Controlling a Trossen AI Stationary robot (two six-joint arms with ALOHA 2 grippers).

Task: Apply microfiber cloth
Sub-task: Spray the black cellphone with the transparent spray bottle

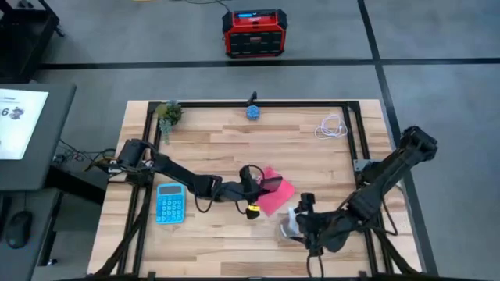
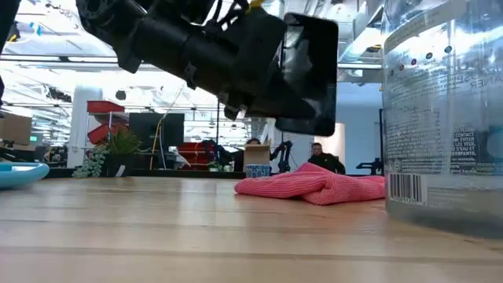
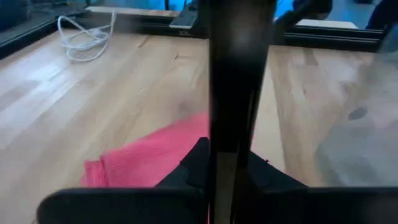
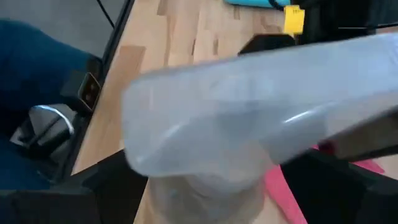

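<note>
My left gripper [image 1: 261, 184] clamps a flat black phone [image 2: 310, 75] above the crumpled pink-red microfiber cloth [image 1: 273, 192]. My right gripper [image 1: 301, 224] grasps a clear plastic bottle [image 4: 249, 118] beside it.

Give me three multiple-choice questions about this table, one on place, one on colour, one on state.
1. The microfiber cloth lies: A on the table beside the left gripper; B on the calculator; C on the floor.
2. The calculator is: A red; B light blue; C black.
3. The right gripper is: A open; B shut on the cloth; C shut on a clear bottle.
A, the low view shows it on the table; B, plain from above; C, the bottle fills its wrist view.
</note>
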